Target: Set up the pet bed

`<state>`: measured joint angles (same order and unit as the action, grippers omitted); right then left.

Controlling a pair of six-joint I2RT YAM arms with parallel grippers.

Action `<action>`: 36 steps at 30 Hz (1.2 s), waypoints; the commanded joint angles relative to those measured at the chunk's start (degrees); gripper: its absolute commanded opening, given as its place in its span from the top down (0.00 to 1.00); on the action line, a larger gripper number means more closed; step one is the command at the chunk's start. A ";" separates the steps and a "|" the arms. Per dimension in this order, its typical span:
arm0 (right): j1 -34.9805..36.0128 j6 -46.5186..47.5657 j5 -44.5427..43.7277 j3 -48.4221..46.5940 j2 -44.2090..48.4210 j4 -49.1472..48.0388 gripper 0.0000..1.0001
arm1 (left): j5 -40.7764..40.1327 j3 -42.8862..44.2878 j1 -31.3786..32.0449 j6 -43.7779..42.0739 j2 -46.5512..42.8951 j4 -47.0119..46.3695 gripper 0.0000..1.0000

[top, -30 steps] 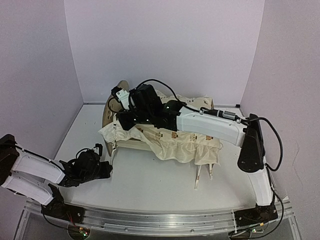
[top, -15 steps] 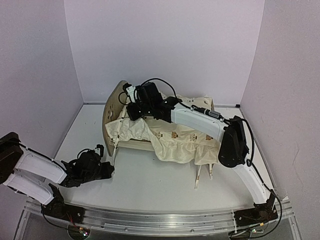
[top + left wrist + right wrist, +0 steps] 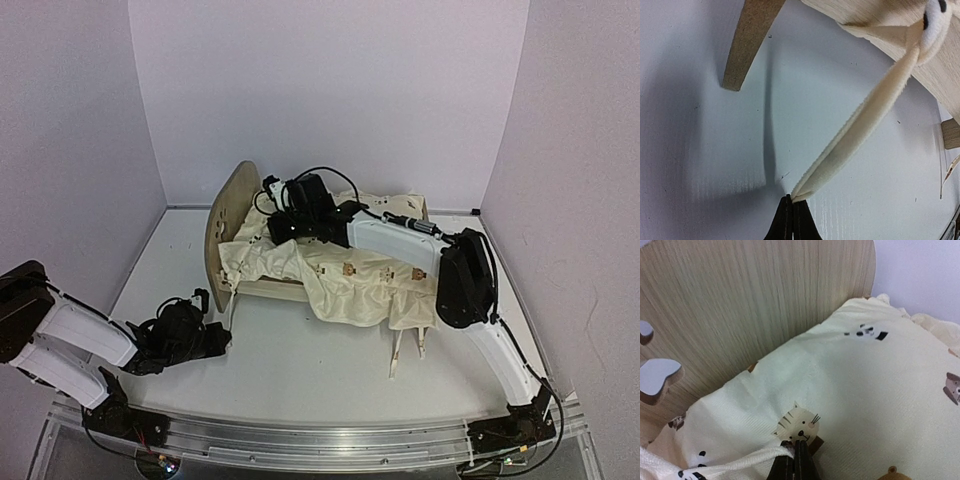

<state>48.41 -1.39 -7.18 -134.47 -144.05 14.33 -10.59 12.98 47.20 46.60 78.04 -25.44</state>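
Cream tie [image 3: 860, 125] in closed left gripper [image 3: 791, 199]; cushion [image 3: 865, 390] in closed right gripper [image 3: 795, 444]

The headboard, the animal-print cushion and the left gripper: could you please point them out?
headboard [image 3: 750, 300]: right wrist view, bare wood face.
animal-print cushion [image 3: 865, 380]: right wrist view, printed top surface.
left gripper [image 3: 791, 197]: left wrist view, between its shut fingertips.

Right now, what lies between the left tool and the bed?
A cream strap, pinched in the left tool, stretches up toward the bed over bare table; the left wrist view shows it.
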 commanded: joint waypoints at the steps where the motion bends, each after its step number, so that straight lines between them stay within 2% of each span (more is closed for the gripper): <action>1: -3.18 -4.01 4.51 7.11 7.55 -6.64 1.00 | 1.08 -0.65 0.00 0.84 -1.20 8.07 0.98; 4: -2.52 -5.58 11.46 11.46 11.61 -7.35 0.96 | -0.01 0.54 0.00 0.61 -4.92 11.74 0.91; 5: -2.23 -5.93 13.45 12.77 13.02 -7.22 0.93 | -0.50 1.05 0.00 0.51 -6.43 13.08 0.85; 8: -0.89 -6.81 18.40 18.49 18.02 -6.74 0.79 | -1.81 2.28 0.00 -0.22 -12.28 17.34 0.70; 12: 0.16 -9.45 19.42 26.58 27.62 -2.48 0.47 | -4.04 4.54 0.04 -2.30 -19.49 22.74 0.53; 15: 0.19 -11.21 13.70 36.51 36.83 -0.41 0.24 | -3.76 5.80 0.08 -5.45 -24.27 24.29 0.38; 17: 0.19 -11.32 8.66 43.93 42.97 -0.23 0.05 | -3.86 6.67 0.09 -7.26 -26.83 24.99 0.27; 21: 0.12 -11.79 -6.13 56.35 53.73 1.57 0.02 | -6.38 10.28 0.09 -8.77 -30.23 29.72 0.16; 27: -1.31 -14.77 -25.42 67.84 66.07 6.22 0.02 | -9.68 17.85 0.17 -11.30 -31.78 35.23 0.11; 31: -8.22 -19.07 -25.46 71.15 69.72 9.88 0.02 | -9.12 21.32 0.18 -12.81 -30.21 34.28 0.09; 36: -14.48 -21.23 -21.99 72.20 70.43 11.07 0.02 | -6.87 26.33 2.24 -15.91 -23.06 32.24 0.15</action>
<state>37.14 -19.12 -28.54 -62.49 -75.24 23.72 -18.20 34.10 47.52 34.36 50.31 7.53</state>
